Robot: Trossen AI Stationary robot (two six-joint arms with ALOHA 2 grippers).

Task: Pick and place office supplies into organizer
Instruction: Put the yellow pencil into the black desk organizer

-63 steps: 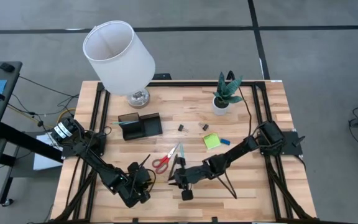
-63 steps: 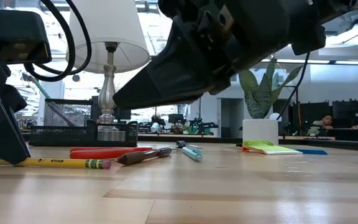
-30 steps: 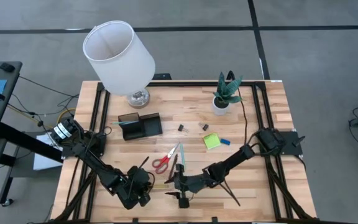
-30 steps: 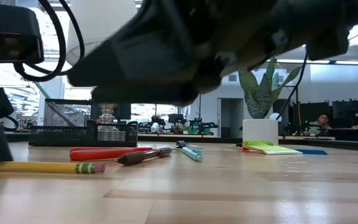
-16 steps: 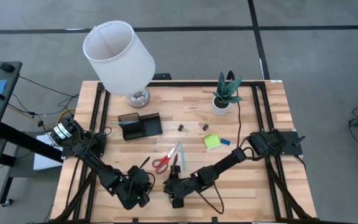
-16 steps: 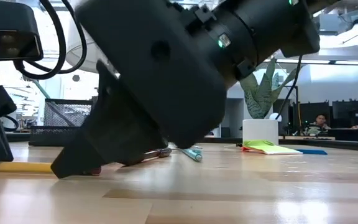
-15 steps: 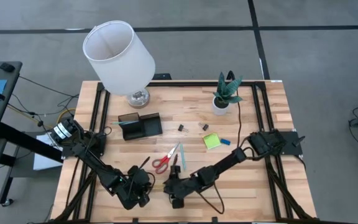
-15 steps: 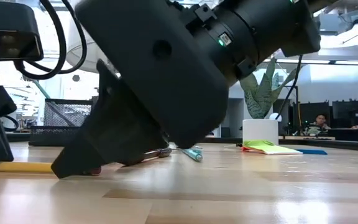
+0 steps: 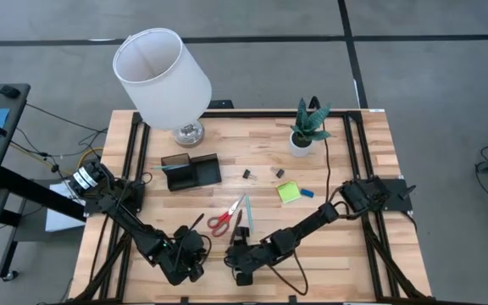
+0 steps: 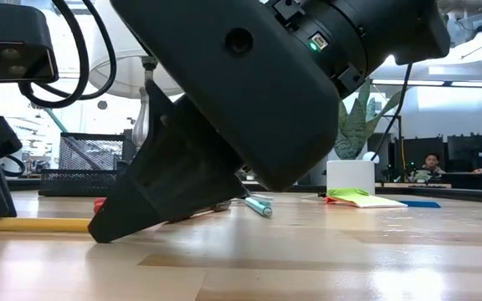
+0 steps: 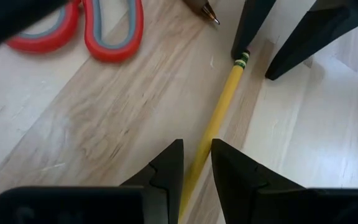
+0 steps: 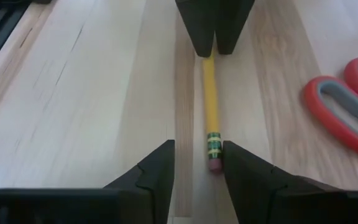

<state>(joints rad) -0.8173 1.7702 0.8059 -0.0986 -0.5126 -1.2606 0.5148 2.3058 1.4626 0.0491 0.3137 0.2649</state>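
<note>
On the near edge of the table: both grippers meet over one yellow pencil [image 12: 210, 102], which lies flat on the wood.
Left gripper [image 11: 193, 165]: fingers part open around the pencil's plain end; it has held this pose without moving for the last second.
Pencil: its eraser end [image 12: 214, 163] points toward the right arm, resting on the table just near of the red-handled scissors [image 11: 98, 28].
Right gripper [image 12: 197, 165]: a second ago it hovered higher and farther right; it has now come down and its fingers straddle the eraser end, closing but not yet touching.
Meaning: likely a hand-over or two-handed lift of the pencil; nothing has left the table yet.
Organizer [image 9: 191, 170]: far left of the table, beside the lamp [image 9: 161, 69], well apart from the pencil.
Other supplies: green sticky-note pad [image 9: 288, 192] and binder clips [image 9: 248, 174] wait farther right.
</note>
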